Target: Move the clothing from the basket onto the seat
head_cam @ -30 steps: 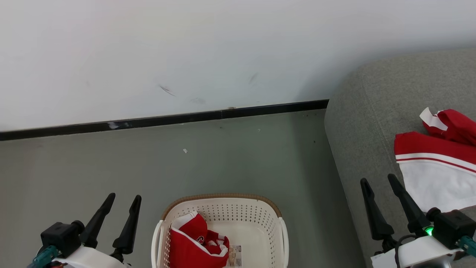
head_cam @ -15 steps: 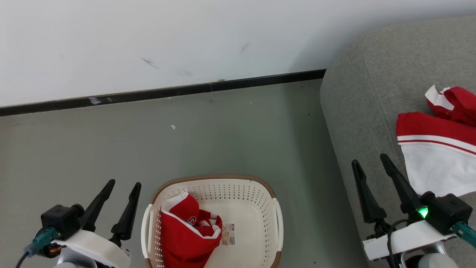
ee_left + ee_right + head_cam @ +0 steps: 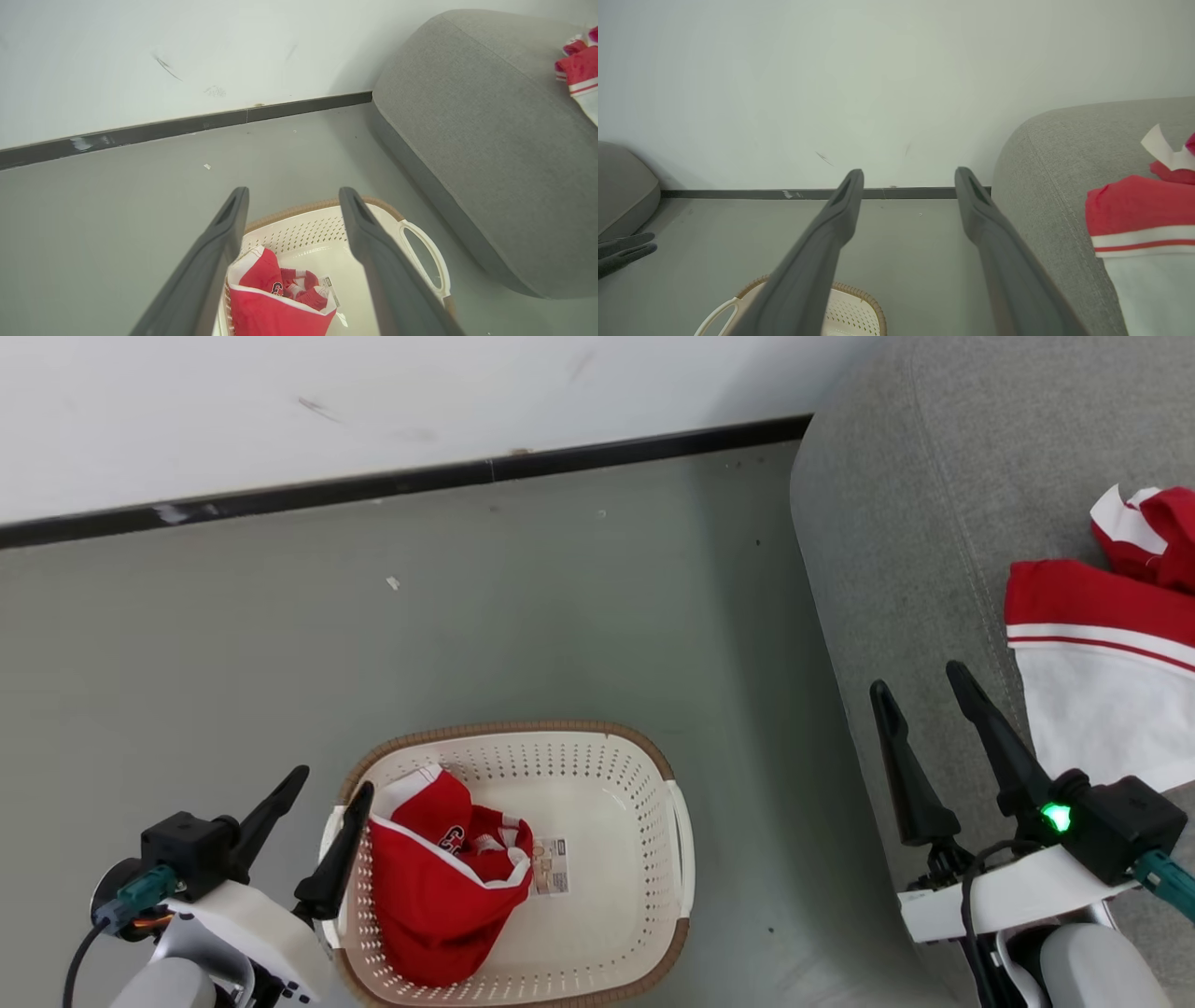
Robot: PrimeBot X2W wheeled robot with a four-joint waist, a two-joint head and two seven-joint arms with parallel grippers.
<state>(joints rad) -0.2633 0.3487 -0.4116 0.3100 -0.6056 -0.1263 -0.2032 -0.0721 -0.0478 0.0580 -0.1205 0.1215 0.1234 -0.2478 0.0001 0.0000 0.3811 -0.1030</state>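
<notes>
The left end effector stands spread wide with nothing between its fingers; in the head view its inner finger crosses the near left rim of the basket, though whether it touches that rim cannot be told. The right end effector is likewise fully spread and empty, its fingers over the left edge of the seat. Both arms sit low, pale wrists at the bottom of the head view, fingers pointing forward toward the wall and its dark baseboard; a green light glows on the right wrist. Just inboard of the left end effector, and below and between its fingers in the left wrist view, a red garment lies crumpled against the basket's left side, white trim along a folded edge and a small logo showing. A small paper label lies on the basket floor beside it. Just outboard of the right end effector a red-and-white garment lies spread on the seat, a red band above thin stripes and a white panel, with another red piece bunched beyond it. The basket stands on the grey floor, between the two end effectors.
</notes>
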